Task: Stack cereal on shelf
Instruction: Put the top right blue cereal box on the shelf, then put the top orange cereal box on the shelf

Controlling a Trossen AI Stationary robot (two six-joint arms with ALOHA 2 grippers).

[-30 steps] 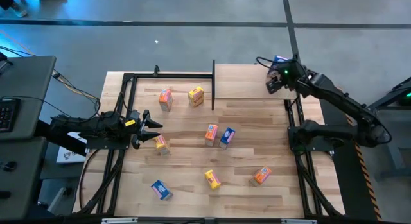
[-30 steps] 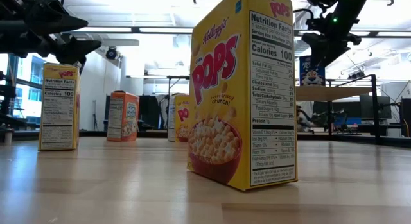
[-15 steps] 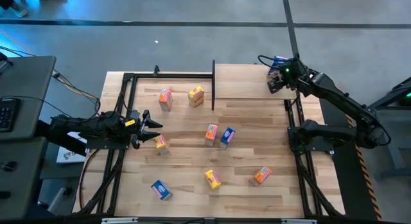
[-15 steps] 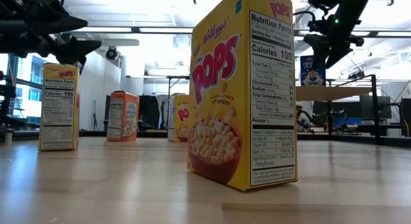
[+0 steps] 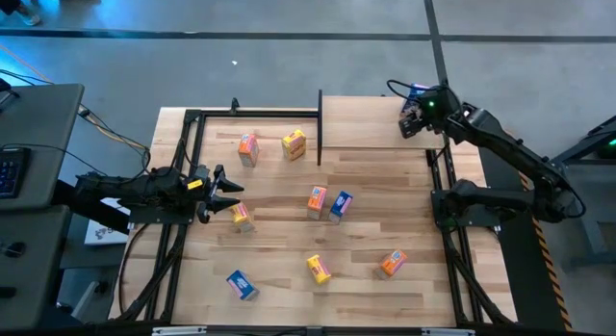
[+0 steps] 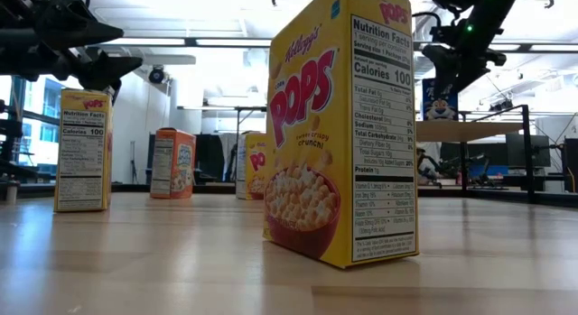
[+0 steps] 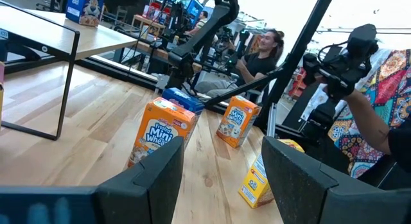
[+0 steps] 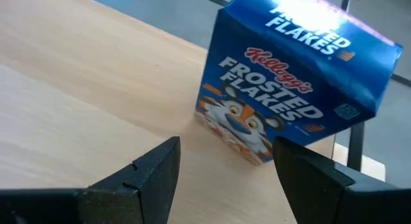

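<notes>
The shelf (image 5: 366, 122), a light-wood board on black posts, stands at the table's far right. One blue cereal box (image 8: 295, 89) stands upright on its far right corner (image 5: 420, 90). My right gripper (image 5: 409, 124) hovers over the shelf just short of that box, open and clear of it. My left gripper (image 5: 226, 194) waits open at the table's left side, above a yellow box (image 5: 241, 216). Several more cereal boxes stand on the tabletop, among them a yellow one (image 6: 343, 125) near the front.
On the tabletop stand orange boxes (image 5: 248, 148) (image 5: 317, 199) (image 5: 392, 264), yellow boxes (image 5: 294, 143) (image 5: 319, 269) and blue boxes (image 5: 340, 205) (image 5: 241, 284). A black post (image 5: 320, 124) marks the shelf's left edge. People sit beyond the table (image 7: 257, 51).
</notes>
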